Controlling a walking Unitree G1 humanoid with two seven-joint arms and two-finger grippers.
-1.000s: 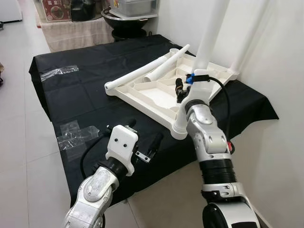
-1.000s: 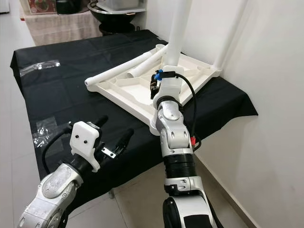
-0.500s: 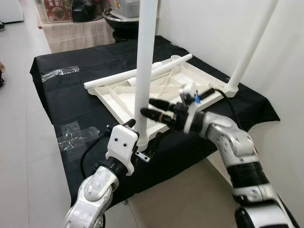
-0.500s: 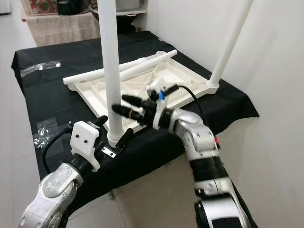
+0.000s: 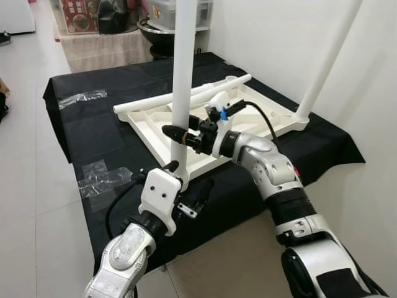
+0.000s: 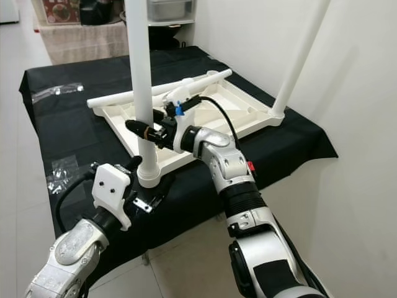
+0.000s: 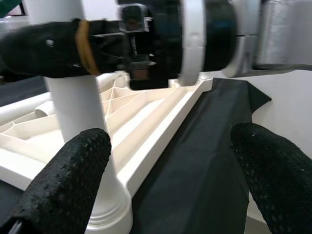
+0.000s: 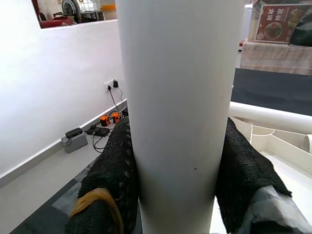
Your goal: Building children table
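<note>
Right gripper (image 5: 177, 133) has moved across to the leg (image 5: 183, 81), jaws pinching it; left gripper (image 5: 189, 180), jaws spread, flanks its socket — seating underway.

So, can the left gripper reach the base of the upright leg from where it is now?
Probably yes. The left gripper, fingers open, sits right beside the socket of the upright leg, with nothing between them. The right gripper is clamped on the leg higher up, which leaves the base free.
</note>
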